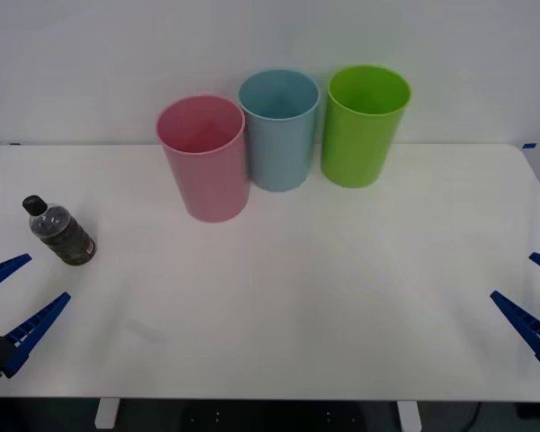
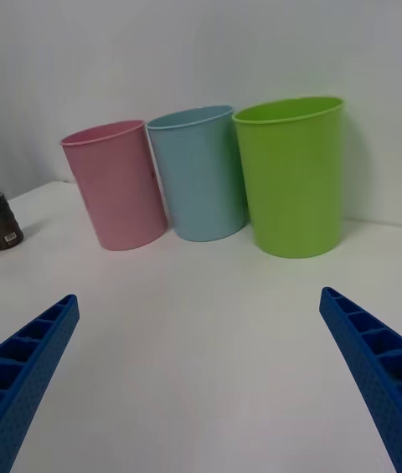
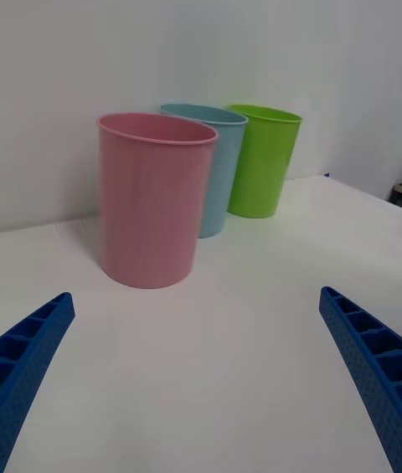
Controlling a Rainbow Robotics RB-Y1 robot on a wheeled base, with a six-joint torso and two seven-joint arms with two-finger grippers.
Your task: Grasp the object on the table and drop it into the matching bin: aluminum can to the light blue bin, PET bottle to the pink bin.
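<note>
1. The bottle [image 1: 59,233] stands on the desk [image 1: 297,306] near its left edge, tilted in the front view, black cap toward the back and dark lower body toward the front. Nothing touches it.
2. In the right wrist view, a sliver of the bottle [image 2: 8,226] shows at the frame's edge, beside the pink bin [image 2: 117,184].
3. Three bins stand upright in a row toward the desk's back edge, near its middle: the pink bin [image 1: 205,157] farthest left and a little forward, the blue bin [image 1: 279,130] in the middle, the green bin [image 1: 364,126] to the right.
4. The bins sit just beside one another; whether they touch cannot be told.
5. The left gripper [image 1: 13,301] hovers over the front left corner of the desk, its blue ribbed fingers spread wide and holding nothing. The bottle lies just beyond it, toward the back.
6. The right gripper [image 1: 538,301] sits at the front right corner, fingers likewise apart and empty, well away from the bottle.
7. From the left wrist, the pink bin [image 3: 155,201] is nearest, with the blue bin [image 3: 219,167] and green bin [image 3: 264,159] behind it.
8. From the right wrist, the green bin [image 2: 293,176] is nearest, with the blue bin [image 2: 201,172] next to it.
</note>
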